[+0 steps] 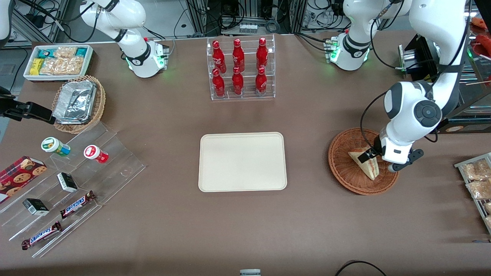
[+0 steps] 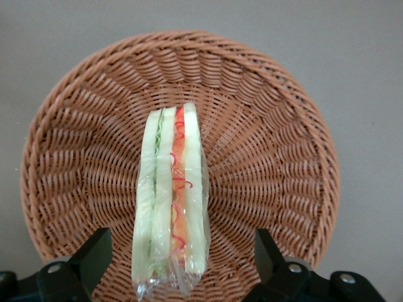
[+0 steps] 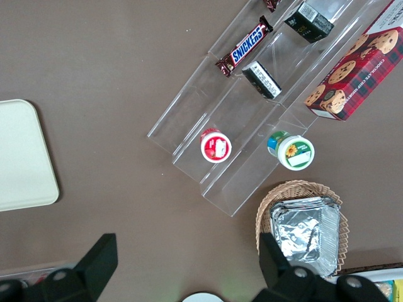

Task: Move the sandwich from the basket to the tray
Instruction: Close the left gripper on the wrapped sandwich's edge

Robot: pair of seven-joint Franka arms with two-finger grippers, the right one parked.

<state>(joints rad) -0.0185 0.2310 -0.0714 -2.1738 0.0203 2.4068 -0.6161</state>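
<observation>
The grasp is being prepared: the left arm's gripper is held wide open above the plastic-wrapped triangular sandwich, which lies in the reddish-brown woven wicker basket. Closing and lifting toward the cream rectangular tray are judged to be needed next.

Glossy white arm segments, dark grey round joint caps, black cables; white hand with black fingers.

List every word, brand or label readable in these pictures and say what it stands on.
"SNICKERS": on the upper candy bar on the clear stepped stand.
"SNICKERS": on the lower candy bar, nearer the camera.
Unreadable: red bottles' labels, cookie box, cup lids, small dark boxes.
No text: sandwich, basket, tray; the gripper is above the sandwich, open.
</observation>
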